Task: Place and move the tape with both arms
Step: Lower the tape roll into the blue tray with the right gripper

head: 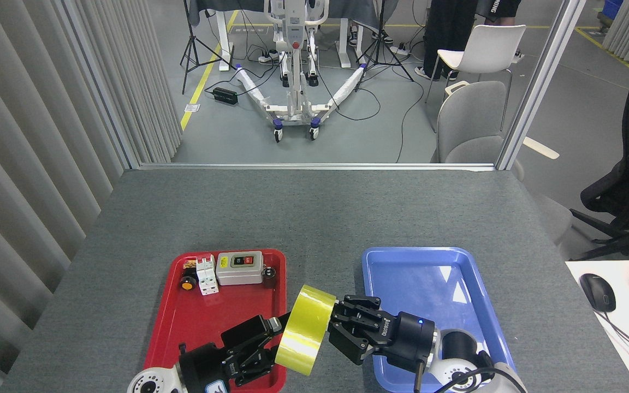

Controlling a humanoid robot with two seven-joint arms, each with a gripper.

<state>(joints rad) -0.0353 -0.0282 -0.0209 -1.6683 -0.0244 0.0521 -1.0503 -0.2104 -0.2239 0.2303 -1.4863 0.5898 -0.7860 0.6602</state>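
Between the two trays, low in my view, the tape [306,331] hangs in the air, tilted, its yellow band facing me and its core turned out of sight. On its right face my right gripper [347,327] has its black fingers [355,312] spread and pressed against the roll's side; how far they reach into the core I cannot see, because the roll hides the tips, yet the roll is off the table and held on that side. My left gripper [271,341] comes up from the lower left over the red tray [205,322], and its fingers [251,334] reach the roll's left face. Whether they clamp the roll, only rest against it or are letting go of it is hidden behind the yellow band, so I cannot tell. Both wrists are cut off by the bottom edge of the view.

At the far end of the red tray lie a grey switch box [239,267], a white breaker [206,276] and a small orange-black button [187,283]. Past my right wrist, the blue tray [429,273] shows a bare floor with window glare.
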